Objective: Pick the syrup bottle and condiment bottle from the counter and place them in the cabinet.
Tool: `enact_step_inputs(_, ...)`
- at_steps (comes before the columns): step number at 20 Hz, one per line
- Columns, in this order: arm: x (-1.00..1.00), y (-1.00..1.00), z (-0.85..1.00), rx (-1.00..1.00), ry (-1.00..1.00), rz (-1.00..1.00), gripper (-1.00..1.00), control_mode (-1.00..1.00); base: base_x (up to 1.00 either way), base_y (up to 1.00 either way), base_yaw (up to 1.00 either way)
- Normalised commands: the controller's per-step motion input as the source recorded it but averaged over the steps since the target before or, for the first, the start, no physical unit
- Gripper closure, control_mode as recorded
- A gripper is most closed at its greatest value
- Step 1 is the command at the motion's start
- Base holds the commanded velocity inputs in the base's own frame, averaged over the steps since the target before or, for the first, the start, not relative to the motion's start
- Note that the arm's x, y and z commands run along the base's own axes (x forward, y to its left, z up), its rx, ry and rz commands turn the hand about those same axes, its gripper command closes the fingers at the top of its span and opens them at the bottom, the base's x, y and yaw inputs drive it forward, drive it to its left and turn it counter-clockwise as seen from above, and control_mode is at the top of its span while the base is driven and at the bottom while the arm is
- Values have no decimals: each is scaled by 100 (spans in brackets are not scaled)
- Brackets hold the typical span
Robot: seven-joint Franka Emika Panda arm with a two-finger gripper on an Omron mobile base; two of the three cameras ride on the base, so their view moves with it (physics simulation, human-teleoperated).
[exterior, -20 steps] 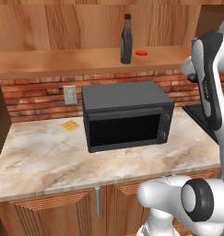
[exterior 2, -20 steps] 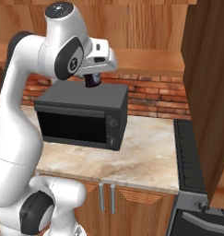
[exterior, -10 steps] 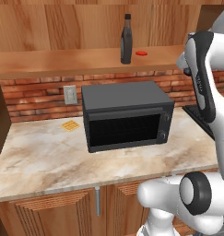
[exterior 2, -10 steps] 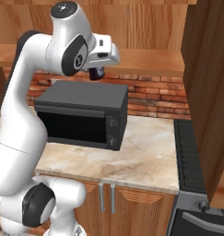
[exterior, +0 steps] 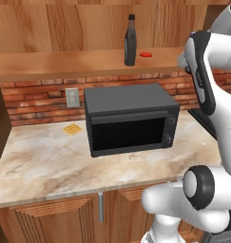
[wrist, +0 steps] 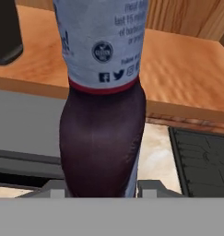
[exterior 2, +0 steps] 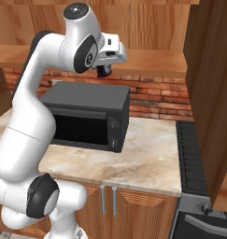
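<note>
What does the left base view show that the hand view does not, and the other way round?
Left base view: a wall outlet, a yellow item on the counter, a red disc on the cabinet shelf. Hand view: the condiment bottle gripped in the pincer, its label close up. Both: the shelf, the microwave, the stove.
</note>
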Motion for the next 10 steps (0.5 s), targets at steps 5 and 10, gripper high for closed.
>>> enact_step_inputs(5,36,-3,0,0,0,-2,100,-100,0,0,0)
enact_step_inputs(10,19,0,-11,0,0,-2,100,-100,0,0,0)
